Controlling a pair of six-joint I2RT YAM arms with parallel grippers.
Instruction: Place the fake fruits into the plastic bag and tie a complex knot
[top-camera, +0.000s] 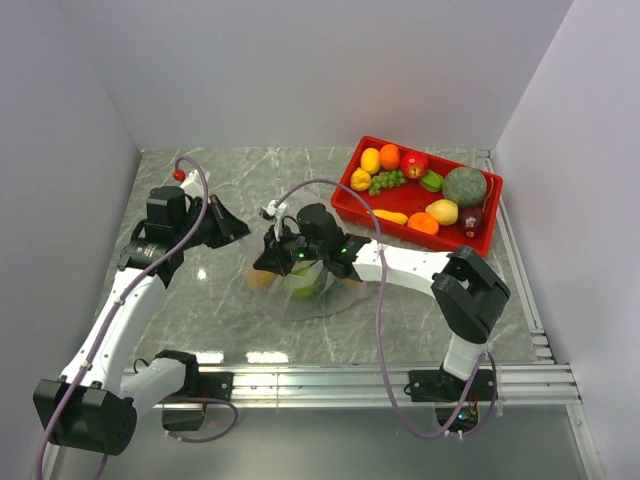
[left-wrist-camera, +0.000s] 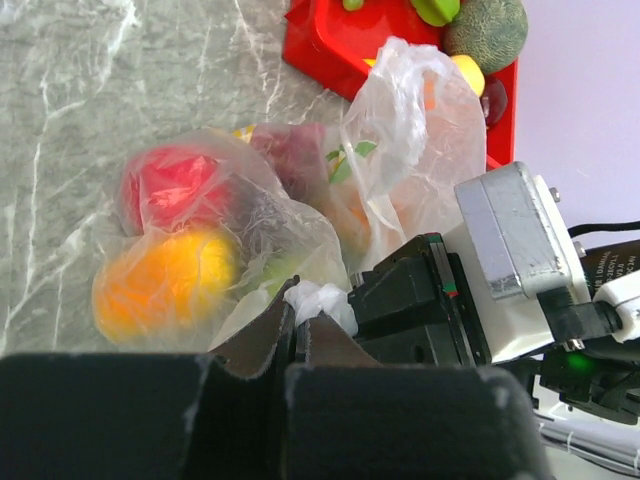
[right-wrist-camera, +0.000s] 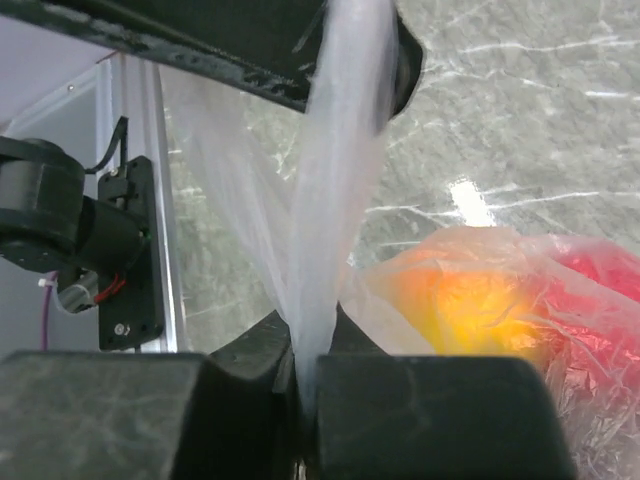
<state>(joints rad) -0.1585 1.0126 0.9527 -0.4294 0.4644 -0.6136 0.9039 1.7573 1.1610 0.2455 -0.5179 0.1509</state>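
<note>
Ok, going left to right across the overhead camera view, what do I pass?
Left gripper → plastic bag → red tray
</note>
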